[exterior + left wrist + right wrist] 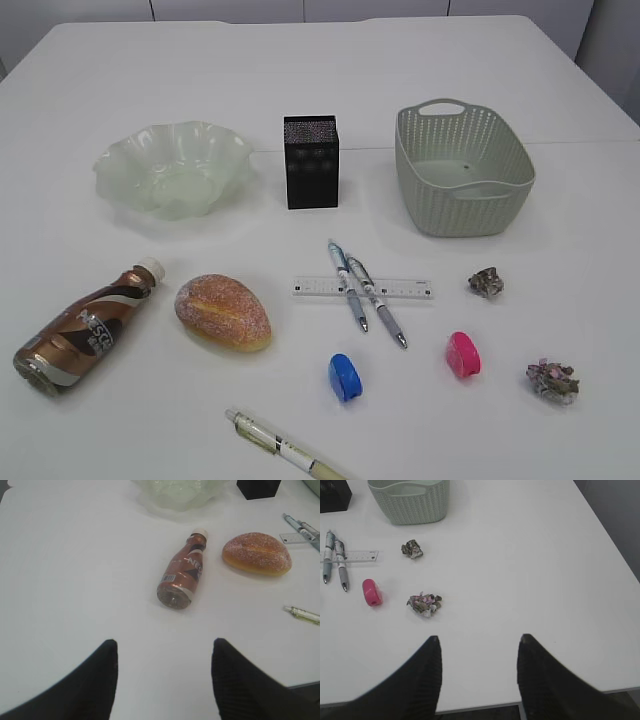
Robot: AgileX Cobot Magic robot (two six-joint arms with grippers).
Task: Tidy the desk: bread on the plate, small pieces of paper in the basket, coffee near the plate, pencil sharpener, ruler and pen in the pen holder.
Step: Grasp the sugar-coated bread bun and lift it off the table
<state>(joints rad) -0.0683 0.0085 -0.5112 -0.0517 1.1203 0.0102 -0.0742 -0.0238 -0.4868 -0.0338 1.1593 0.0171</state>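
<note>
A sugared bread roll (223, 312) lies beside a brown coffee bottle (85, 327) on its side. A pale green wavy plate (173, 167), a black pen holder (311, 161) and a green basket (462, 168) stand at the back. A ruler (362, 288) lies under two pens (348, 285); a third pen (283, 448) lies at the front. A blue sharpener (344, 376), a pink sharpener (463, 354) and two paper wads (486, 283) (553, 380) lie to the right. My left gripper (164, 645) is open and empty, near of the bottle (183, 570). My right gripper (479, 640) is open and empty, near the front edge.
The white table (320, 90) has a seam across it behind the containers. Its front edge shows in the right wrist view (485, 706), and its right edge (607, 535) drops to a dark floor. The bread also shows in the left wrist view (257, 554).
</note>
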